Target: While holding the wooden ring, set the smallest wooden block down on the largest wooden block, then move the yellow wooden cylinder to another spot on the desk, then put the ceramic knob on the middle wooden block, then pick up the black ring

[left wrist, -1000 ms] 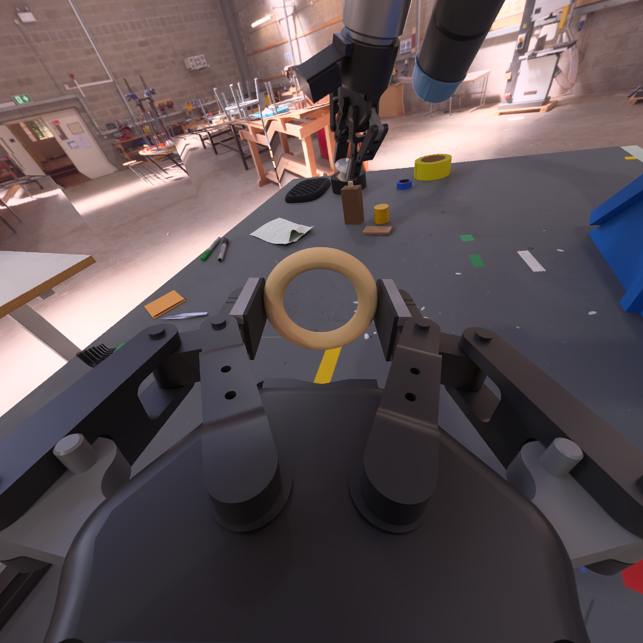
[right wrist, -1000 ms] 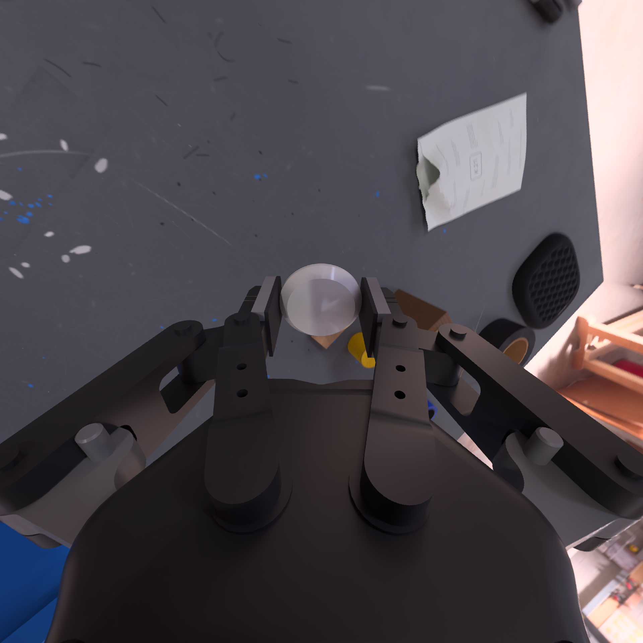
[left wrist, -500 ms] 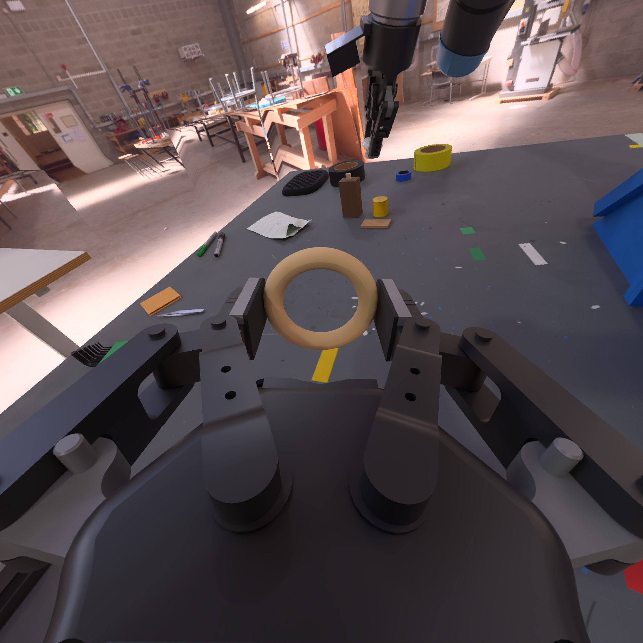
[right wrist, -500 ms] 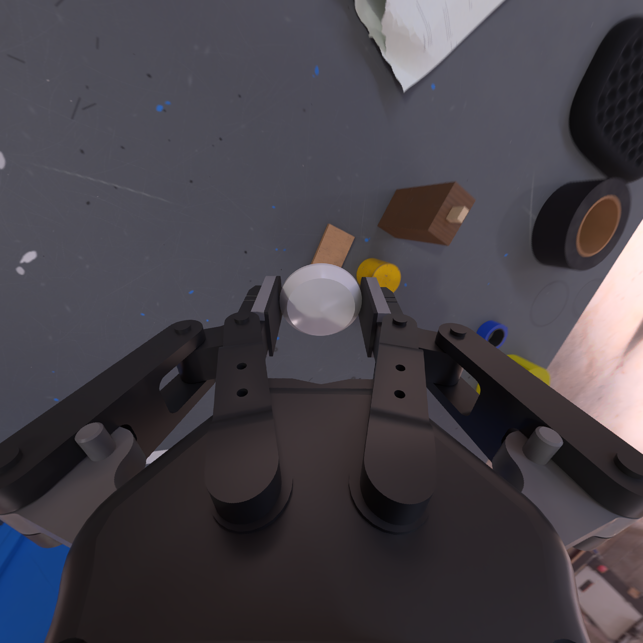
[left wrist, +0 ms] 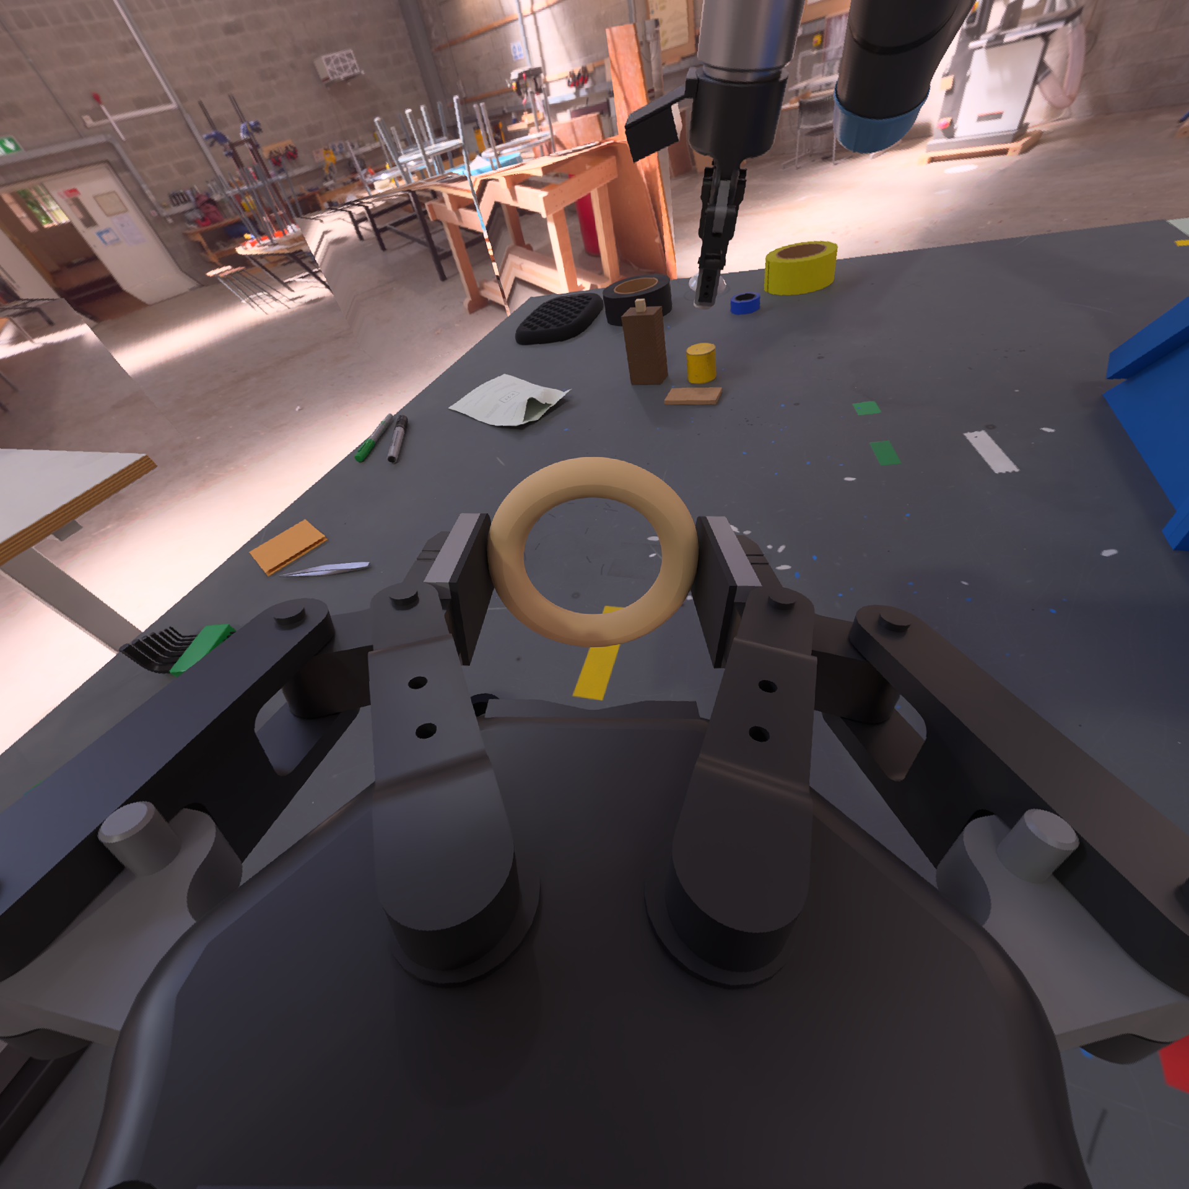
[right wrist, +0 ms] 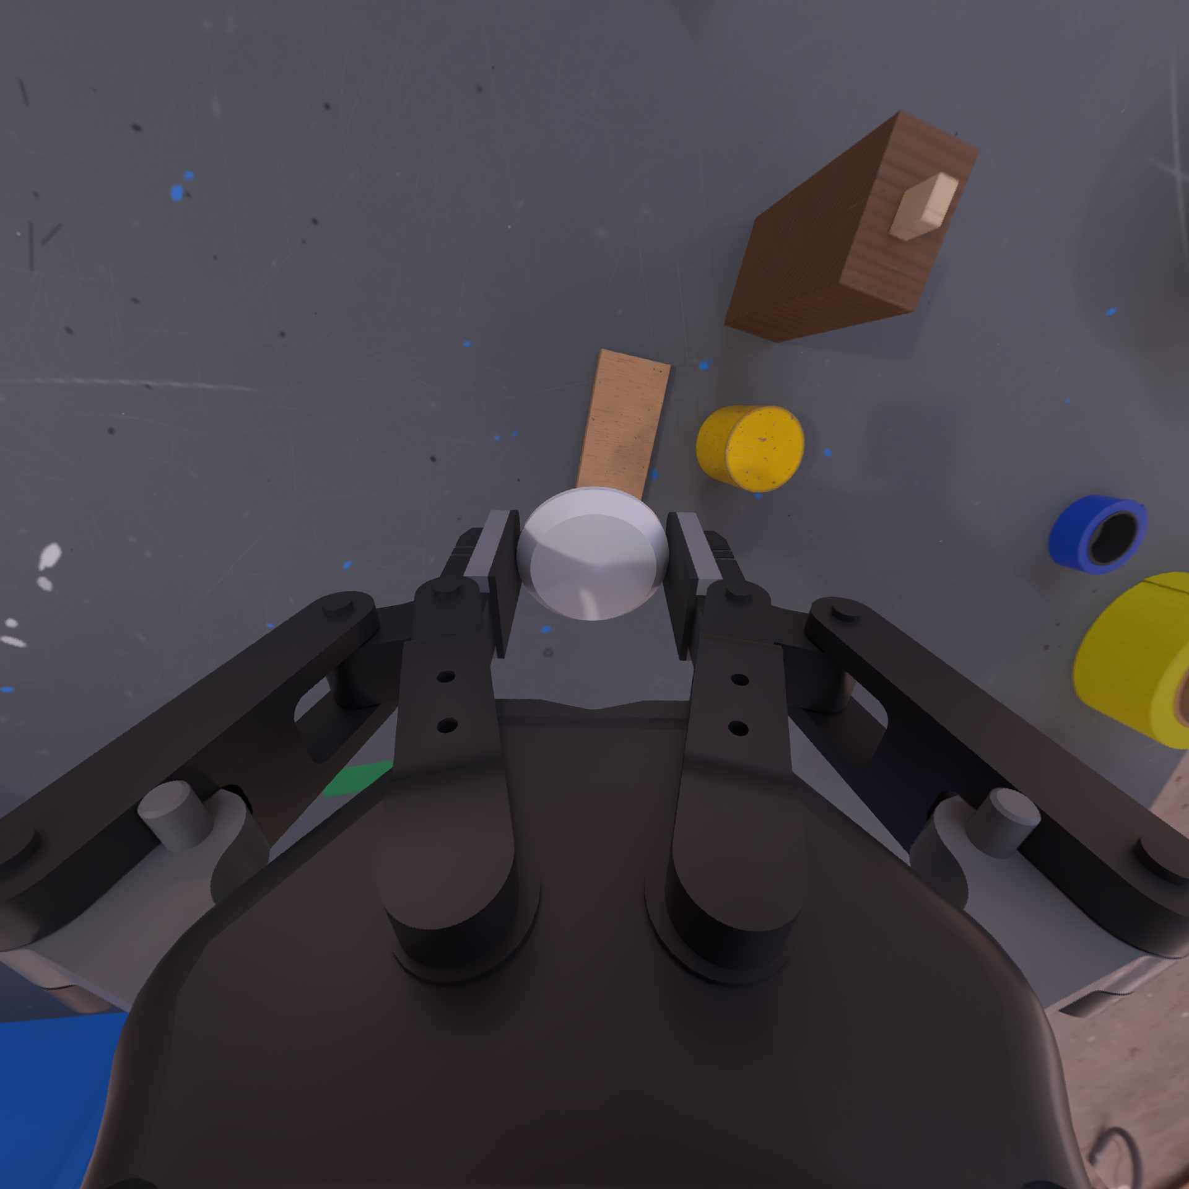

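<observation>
My left gripper [left wrist: 592, 560] is shut on the wooden ring [left wrist: 515, 547] and holds it above the desk. My right gripper [right wrist: 592, 566] is shut on the pale ceramic knob [right wrist: 592, 553]. It shows far off in the left wrist view [left wrist: 708, 289], pointing down. The tall dark block [right wrist: 849, 231] stands upright with the smallest block [right wrist: 923, 206] on top. The flat middle block [right wrist: 623, 421] lies just ahead of the knob, and the yellow cylinder [right wrist: 749, 447] stands to its right. The black ring [left wrist: 637, 293] sits behind the dark block [left wrist: 643, 344].
A small blue tape roll [right wrist: 1097, 534] and a yellow tape roll [right wrist: 1139, 656] lie right of the cylinder. A black mesh pad [left wrist: 558, 316], a paper [left wrist: 508, 402], markers [left wrist: 383, 437], an orange block [left wrist: 287, 545] and tweezers [left wrist: 328, 569] lie left. A blue box [left wrist: 1152, 399] stands right.
My right gripper has carried the knob up and away from the black ring, then rightward towards the blue tape roll. The blocks now lie ahead of it. My left gripper still holds the ring.
</observation>
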Controlling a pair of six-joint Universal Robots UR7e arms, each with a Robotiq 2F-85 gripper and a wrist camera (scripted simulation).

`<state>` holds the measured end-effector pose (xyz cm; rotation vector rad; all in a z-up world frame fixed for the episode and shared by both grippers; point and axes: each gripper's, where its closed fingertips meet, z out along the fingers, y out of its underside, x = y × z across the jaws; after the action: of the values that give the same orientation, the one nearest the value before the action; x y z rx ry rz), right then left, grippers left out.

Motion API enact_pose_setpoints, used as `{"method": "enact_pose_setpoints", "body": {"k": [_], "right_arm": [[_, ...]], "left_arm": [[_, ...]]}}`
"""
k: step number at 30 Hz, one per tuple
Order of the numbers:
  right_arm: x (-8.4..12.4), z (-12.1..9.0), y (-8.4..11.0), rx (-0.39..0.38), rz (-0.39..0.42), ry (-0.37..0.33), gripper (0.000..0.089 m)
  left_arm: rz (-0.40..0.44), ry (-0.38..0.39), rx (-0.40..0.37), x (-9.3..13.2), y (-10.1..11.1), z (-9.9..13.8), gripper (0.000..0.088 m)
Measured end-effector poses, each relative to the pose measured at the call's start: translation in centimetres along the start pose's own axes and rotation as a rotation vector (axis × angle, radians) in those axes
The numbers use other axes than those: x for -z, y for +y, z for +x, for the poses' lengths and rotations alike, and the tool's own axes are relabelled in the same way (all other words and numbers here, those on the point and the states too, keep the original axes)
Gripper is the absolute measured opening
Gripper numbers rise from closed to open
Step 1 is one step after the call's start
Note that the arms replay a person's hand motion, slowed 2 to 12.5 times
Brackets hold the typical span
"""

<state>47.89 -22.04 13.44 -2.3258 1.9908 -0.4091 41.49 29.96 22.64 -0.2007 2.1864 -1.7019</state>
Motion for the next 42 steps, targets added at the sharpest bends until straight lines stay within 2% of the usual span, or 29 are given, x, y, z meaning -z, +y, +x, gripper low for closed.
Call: {"method": "enact_pose_setpoints", "body": {"k": [19,42], "right_arm": [[-5.7,0.1,0.5,-0.139,0.005,-0.062,0.0401],[-8.9,0.3,1.0,-0.164,0.031,-0.054,0.0401]], "left_arm": [[-0.039,0.003,-0.004,-0.7,0.8,0.0,0.0548],[-0.054,0.009,0.001,-1.2,1.2,-0.1,0.0548]]}}
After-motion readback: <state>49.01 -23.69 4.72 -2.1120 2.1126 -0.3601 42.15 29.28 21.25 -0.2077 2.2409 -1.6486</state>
